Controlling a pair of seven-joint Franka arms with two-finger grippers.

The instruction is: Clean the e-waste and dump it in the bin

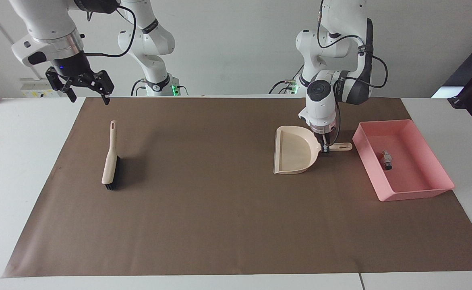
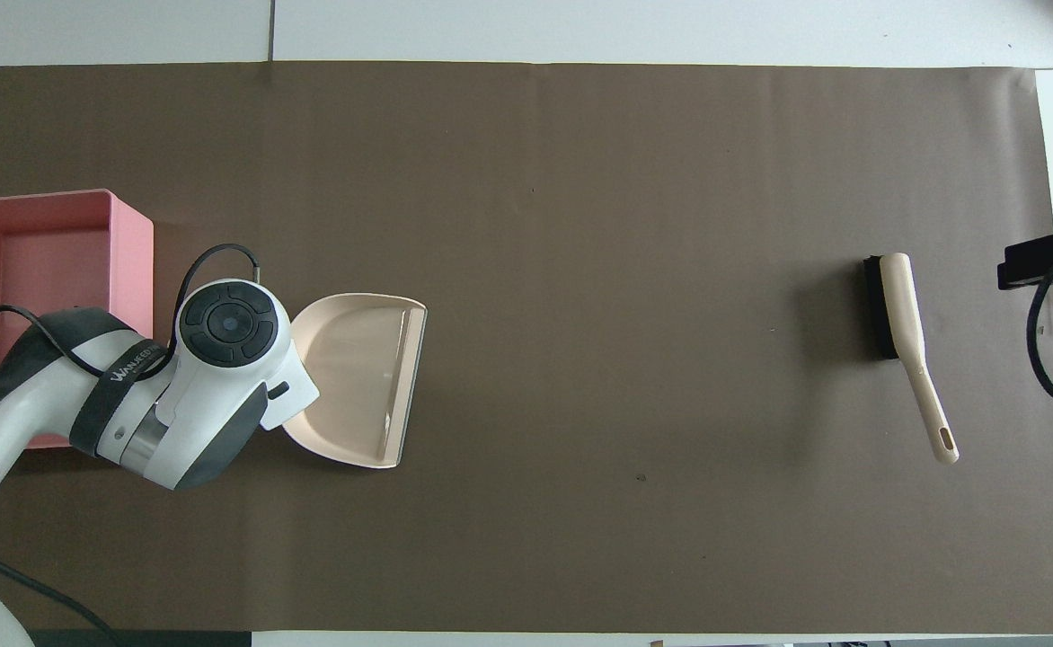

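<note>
Pink bin (image 1: 433,193): 1 | e-waste (image 1: 386,159): 1 (inside) | dustpan (image 1: 294,151): 1 | brush (image 1: 110,163): 1

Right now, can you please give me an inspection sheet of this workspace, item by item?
Surface: brown paper mat on a white table.
Job's things: small grey e-waste piece lying in the shallow pink plastic bin; beige plastic dustpan flat beside it.
Clutter: beige hand brush with black bristles, lying free.
Grippers: left gripper shut on the dustpan's handle; right gripper open, raised above the mat's edge.
Cables: black cables along both arms.
Surroundings: white wall; dark objects at the sides.
</note>
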